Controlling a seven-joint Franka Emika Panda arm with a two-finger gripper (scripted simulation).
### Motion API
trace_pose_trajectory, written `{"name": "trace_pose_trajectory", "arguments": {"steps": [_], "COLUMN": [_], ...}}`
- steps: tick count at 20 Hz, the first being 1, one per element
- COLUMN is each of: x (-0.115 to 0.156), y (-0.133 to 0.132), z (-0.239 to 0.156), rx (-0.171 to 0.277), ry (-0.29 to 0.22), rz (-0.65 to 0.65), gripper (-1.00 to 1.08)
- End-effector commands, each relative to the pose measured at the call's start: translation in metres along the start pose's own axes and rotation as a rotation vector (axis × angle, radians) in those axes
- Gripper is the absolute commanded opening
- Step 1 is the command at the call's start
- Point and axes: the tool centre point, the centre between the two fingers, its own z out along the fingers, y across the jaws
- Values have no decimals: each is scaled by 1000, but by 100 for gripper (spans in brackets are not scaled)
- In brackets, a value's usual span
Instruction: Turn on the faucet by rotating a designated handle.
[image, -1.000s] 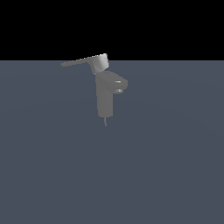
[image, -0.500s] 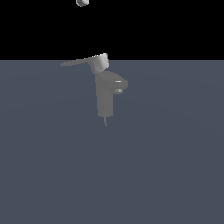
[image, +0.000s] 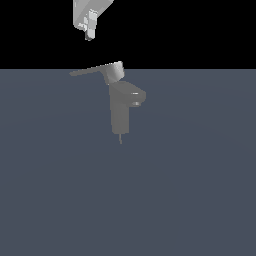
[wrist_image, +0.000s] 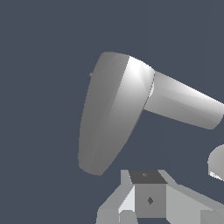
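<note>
Floor (image: 200, 190), a flat slate-blue plane, fills the lower part of the exterior view, with black above it. One faucet (image: 120, 112) stands alone near the middle of that view, a bit left of centre: an upright grey column with a stubby spout (image: 136, 96) pointing to the exterior view's right and a thin pin (image: 120, 138) at its foot. One handle (image: 97, 71) tops the column, its hub over the column and its long flat blade reaching out to the exterior view's left, roughly level. This looks like the off position, so the turning is judged not yet begun.

One gripper (image: 90, 36) hangs above the blade's outer half, apart from it, with clear space between. That placement suits a push near the blade's tip, where leverage is greatest. Its fingers (image: 90, 27) point down and appear close together, but whether the claw is open or closed cannot be told. Nothing is held.

In the wrist view the handle (wrist_image: 109, 113) fills the middle, seen from above, the gripper (wrist_image: 148, 197) at the frame's edge.

Counts: one faucet, one handle, one spout, one pin, one gripper.
</note>
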Motion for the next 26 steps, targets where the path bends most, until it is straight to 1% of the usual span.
{"name": "trace_pose_trajectory", "arguments": {"steps": [1,8,13,19,26], "x": [2,4,3,1,0], "y": [-17,-59,-81,-97,-102], "z": [13,51,73,91,97], "rx": [-13,-45,-60,-69,-71], "ry": [9,50,80,105,114], "rz": [61,217,298,356,375], "gripper": [-100,-100,-100,-100,-100]}}
